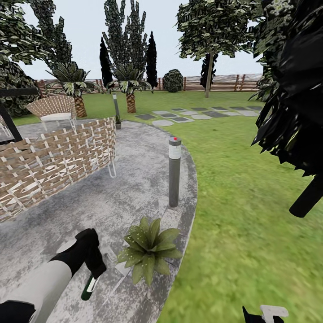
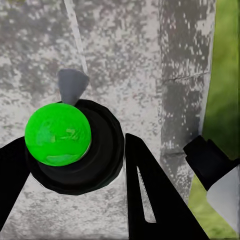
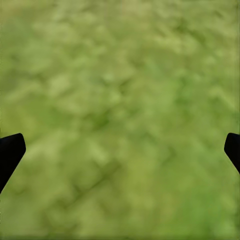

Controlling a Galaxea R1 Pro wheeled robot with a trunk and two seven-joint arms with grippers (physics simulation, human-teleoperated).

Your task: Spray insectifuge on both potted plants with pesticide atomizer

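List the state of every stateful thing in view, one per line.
left end effector: shut on the pesticide atomizer
pesticide atomizer: held, hanging bottom-down above the patio
right end effector: open, empty, over the grass
potted plant: upright at the patio edge
bollard lamp: upright

The patio (image 1: pixel 134 179) reads as rough, matt stone mottled in grey and white, edged at the right by a soft, blurry lawn (image 1: pixel 251 188). At the left of the head view the seats (image 1: pixel 54 161) are open wicker weave in tan and white over thin pale metal-looking legs, the bollard lamp (image 1: pixel 174 172) at centre is smooth matt grey, and the fence (image 1: pixel 224 83) along the top is brown slatted wood. At lower left the left hand (image 1: pixel 92 269) is matt black plastic around the pesticide atomizer (image 1: pixel 88 288), dark green, smooth and slightly glossy, while the potted plant (image 1: pixel 149 252) beside it has matt, pale-speckled leaves.
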